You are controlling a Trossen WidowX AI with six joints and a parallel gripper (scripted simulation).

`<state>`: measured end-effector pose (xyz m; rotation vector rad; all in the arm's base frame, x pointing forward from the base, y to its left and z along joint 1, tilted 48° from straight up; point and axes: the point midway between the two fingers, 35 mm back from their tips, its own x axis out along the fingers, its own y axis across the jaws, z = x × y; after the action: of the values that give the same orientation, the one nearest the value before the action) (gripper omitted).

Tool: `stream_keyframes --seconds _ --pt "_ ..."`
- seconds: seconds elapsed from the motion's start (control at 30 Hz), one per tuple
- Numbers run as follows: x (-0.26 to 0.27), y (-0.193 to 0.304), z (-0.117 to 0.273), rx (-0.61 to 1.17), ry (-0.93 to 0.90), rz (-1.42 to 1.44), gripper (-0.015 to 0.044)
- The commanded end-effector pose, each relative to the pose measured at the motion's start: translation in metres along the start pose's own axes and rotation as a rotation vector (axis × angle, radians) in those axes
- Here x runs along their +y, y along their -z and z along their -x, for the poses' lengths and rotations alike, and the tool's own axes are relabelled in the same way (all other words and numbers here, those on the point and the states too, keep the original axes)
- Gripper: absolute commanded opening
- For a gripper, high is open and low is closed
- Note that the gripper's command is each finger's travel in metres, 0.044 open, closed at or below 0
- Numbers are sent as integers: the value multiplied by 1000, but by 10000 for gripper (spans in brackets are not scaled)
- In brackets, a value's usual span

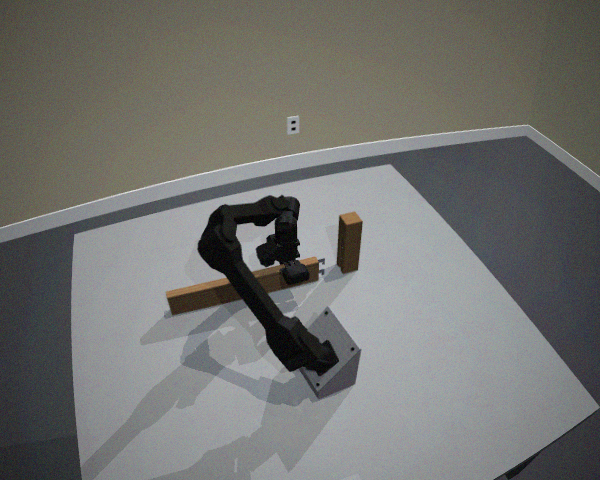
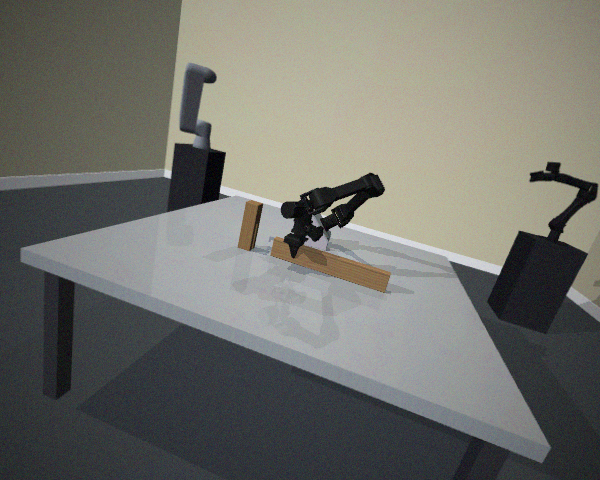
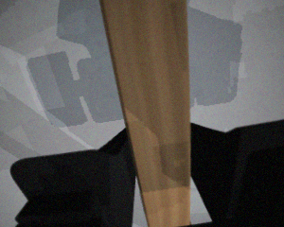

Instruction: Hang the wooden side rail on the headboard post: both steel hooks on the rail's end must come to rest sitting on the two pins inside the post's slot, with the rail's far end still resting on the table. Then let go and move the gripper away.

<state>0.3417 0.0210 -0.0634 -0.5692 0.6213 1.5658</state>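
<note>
The wooden side rail (image 1: pixel 199 299) (image 2: pixel 352 272) (image 3: pixel 151 71) stands on its narrow edge, long and nearly level. Two steel hooks (image 1: pixel 321 261) stick out of its end nearest the post. The wooden headboard post (image 1: pixel 349 245) (image 2: pixel 248 227) stands upright beyond the hooks, with a gap between them. Its pins are too small to make out. My gripper (image 1: pixel 290 267) (image 2: pixel 295 246) (image 3: pixel 152 125) is shut on the rail near the hook end, one finger on each side. The rail's far end is at or very near the table; any lift at the hook end is too small to tell.
The table (image 1: pixel 445 335) (image 2: pixel 186 289) carries my arm's grey wedge base (image 1: pixel 341 338), on the near side of the rail in the top view. A grey arm (image 2: pixel 189 98) and another black arm (image 2: pixel 590 190) stand on pedestals off the table.
</note>
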Motion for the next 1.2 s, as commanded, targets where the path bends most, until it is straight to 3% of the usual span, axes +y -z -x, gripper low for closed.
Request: stream_keyframes --seconds 0.0,1.17 --pt "-3 0 0 -2 4 14 0" --pt "-8 0 1 -2 4 14 0"
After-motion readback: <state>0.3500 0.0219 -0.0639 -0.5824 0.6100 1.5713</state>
